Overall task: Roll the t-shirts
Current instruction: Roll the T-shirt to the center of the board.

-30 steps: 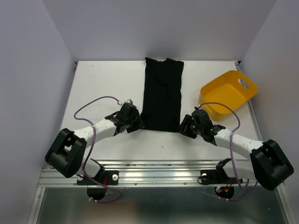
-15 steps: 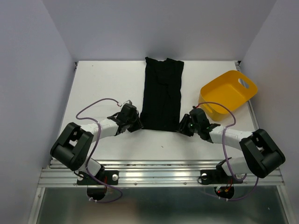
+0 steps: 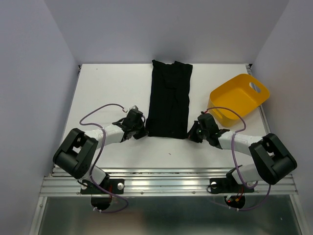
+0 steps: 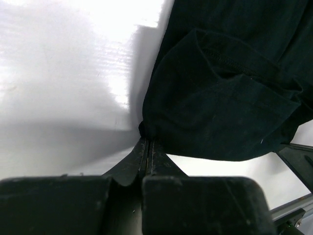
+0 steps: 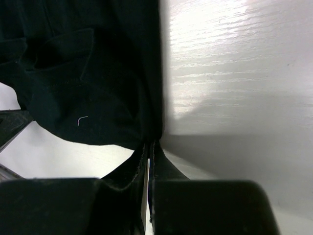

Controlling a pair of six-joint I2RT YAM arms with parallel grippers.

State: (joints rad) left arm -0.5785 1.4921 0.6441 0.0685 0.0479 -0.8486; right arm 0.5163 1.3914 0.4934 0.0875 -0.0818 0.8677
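Running lengthwise away from the arms, the folded black cotton t-shirt [image 3: 169, 100] has its near corners clenched by the left tool [image 4: 146, 142] and right tool [image 5: 149, 144].

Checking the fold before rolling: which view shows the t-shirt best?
The top external view: the whole folded t-shirt shows as a long strip. The wrist views show only its near corners, pinched by the left gripper and right gripper.

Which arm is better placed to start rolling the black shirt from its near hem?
Neither alone: the left gripper and right gripper are each shut on a near corner of the folded black cotton t-shirt, mirrored. Likely both roll together.
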